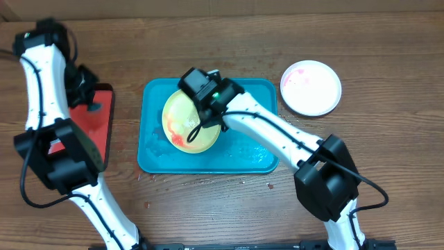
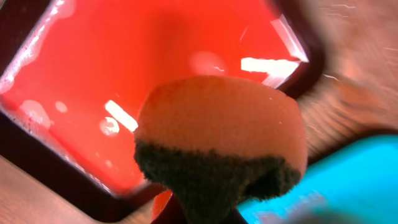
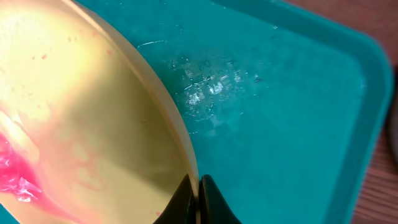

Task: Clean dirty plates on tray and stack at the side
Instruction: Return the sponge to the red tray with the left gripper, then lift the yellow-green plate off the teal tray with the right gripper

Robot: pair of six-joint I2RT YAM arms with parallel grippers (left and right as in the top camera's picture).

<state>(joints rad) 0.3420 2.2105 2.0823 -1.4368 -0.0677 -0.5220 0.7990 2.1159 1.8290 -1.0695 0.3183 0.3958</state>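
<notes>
The right jaws are closed on the rim of the yellow-green plate [image 3: 93,118], one finger on either side of its thin edge. From the jaws the rim curves away up and to the left. The plate's inner face spreads out to the left of them, blotched pale pink, with a thick red smear [image 3: 13,180] at the far left edge of the right wrist view. To the right of the jaws and beyond them lies the floor of the teal tray [image 3: 292,124], wet, with a patch of glinting droplets [image 3: 208,87] just past the plate's edge. From overhead the plate [image 1: 182,118] sits over the left half of the tray [image 1: 253,149] and looks tilted – whether its far edge rests on the tray floor I cannot tell.

A white plate [image 1: 311,87] with faint pink marks lies flat on the counter [image 1: 229,205], well to the right of the right jaws and outside the tray.

The left jaws grip a sponge [image 2: 217,124], orange with a dark scouring layer on the side nearest the wrist – the fingers themselves are hidden behind it. The red tray with the dark rim [image 2: 81,74] lies below the sponge, its surface glossy, and a corner of the teal tray shows to the lower right
</notes>
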